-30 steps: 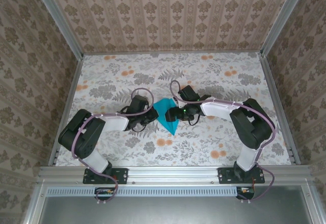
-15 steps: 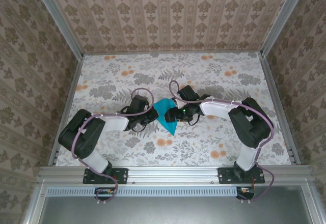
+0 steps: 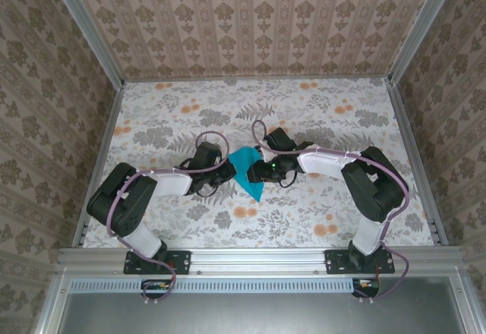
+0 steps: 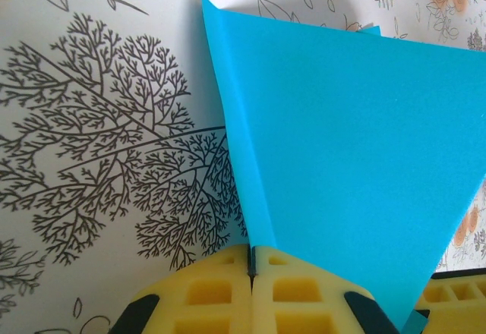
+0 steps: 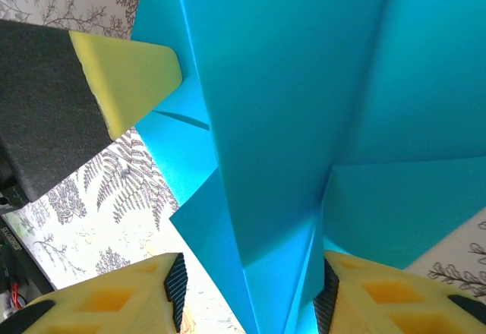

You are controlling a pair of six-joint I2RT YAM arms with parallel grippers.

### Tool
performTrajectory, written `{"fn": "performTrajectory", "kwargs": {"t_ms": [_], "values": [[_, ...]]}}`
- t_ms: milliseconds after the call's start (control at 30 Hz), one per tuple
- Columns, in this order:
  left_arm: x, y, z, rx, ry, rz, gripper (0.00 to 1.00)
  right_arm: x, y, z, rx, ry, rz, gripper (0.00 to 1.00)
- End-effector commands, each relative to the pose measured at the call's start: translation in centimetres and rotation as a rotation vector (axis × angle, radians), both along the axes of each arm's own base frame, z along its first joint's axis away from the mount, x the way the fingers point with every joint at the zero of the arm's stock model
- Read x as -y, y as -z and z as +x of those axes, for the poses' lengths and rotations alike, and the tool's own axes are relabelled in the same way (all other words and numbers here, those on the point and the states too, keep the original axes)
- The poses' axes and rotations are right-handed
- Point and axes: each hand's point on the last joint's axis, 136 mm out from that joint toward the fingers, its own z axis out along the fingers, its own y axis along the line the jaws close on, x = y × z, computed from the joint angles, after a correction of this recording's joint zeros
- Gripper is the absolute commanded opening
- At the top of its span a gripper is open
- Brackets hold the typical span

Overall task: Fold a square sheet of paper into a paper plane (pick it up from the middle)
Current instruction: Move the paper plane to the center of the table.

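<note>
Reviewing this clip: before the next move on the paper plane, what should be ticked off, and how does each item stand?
1. Left gripper shut on the paper plane edge: ok.
2. Right gripper straddling the plane's folded layers: ok.
3. Right gripper closed on the paper: not ok, jaws apart.
4. Paper uncrumpled, creases crisp: ok.
5. Right gripper placed at the plane's middle: cannot tell.

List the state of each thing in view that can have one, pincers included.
paper plane: folded to a sharp point with creases, point toward the near edge, pinched at one folded edge.
left pincer: shut on the paper plane's folded edge.
right pincer: open, straddling a raised fold of the paper plane.
</note>
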Motion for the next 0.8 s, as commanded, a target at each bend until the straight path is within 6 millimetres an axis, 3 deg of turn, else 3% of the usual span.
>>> {"fn": "performTrajectory", "kwargs": {"t_ms": [0, 167, 400, 767], "values": [[-0.3, -0.3, 0.1, -0.002, -0.013, -0.009, 0.00, -0.8, 0.1, -0.2, -0.007, -0.013, 0.008, 0.55], [-0.1, -0.3, 0.1, -0.003, -0.009, -0.016, 0.00, -0.9, 0.2, -0.4, 0.009, -0.025, -0.024, 0.62], [0.2, -0.4, 0.1, -0.003, 0.001, -0.030, 0.00, -0.6, 0.9, -0.2, 0.043, -0.028, -0.112, 0.63], [0.3, -0.5, 0.0, -0.004, 0.003, -0.040, 0.04, -0.2, 2.2, 0.5, 0.077, -0.020, -0.256, 0.51]]}}
